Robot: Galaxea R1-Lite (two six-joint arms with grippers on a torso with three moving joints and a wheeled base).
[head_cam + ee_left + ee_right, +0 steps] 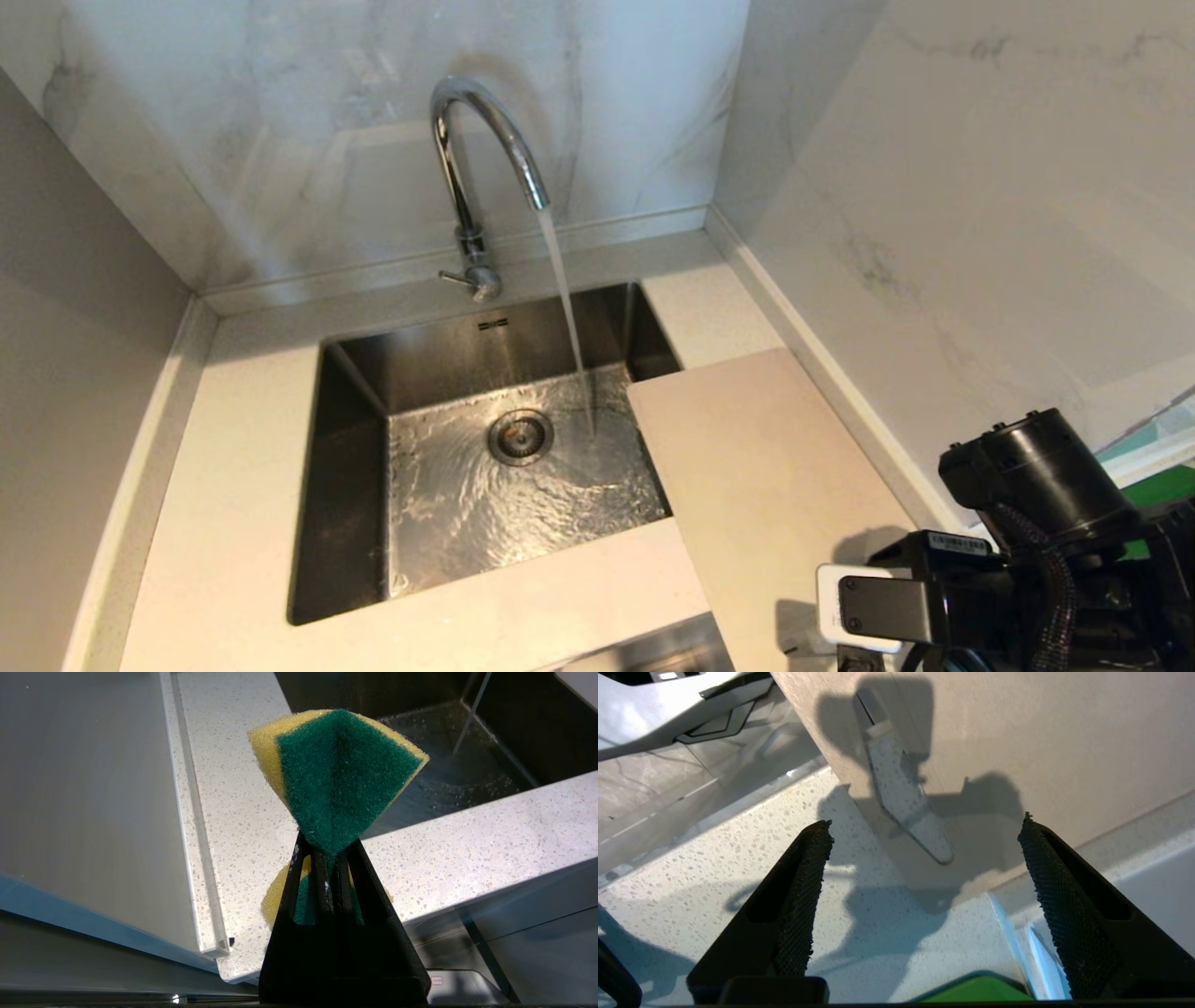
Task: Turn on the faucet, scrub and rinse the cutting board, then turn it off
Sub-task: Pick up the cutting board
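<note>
- Water runs from the faucet into the steel sink, the stream landing just beside the drain; the tap step of the job looks done.
- The board lies flat on the counter at the sink's right rim, one corner jutting over the basin, near the stream but dry of it. Placed so, it seems staged for a short slide under the water.
- The right gripper hangs over the board's near end, jaws spread wide and empty. The handle slot sits between and just beyond the two fingertips, the board's edge crossing the gap. The pose suggests a grab at the handle end, though nothing is touched yet.
- In the head view only the right arm's wrist shows, at the lower right, beside the board.
- The left gripper is clamped tight on a green-and-yellow sponge, pinched at its middle so it folds, scouring face out. It waits above the counter's front edge, near the sink, likely held ready for scrubbing.
</note>
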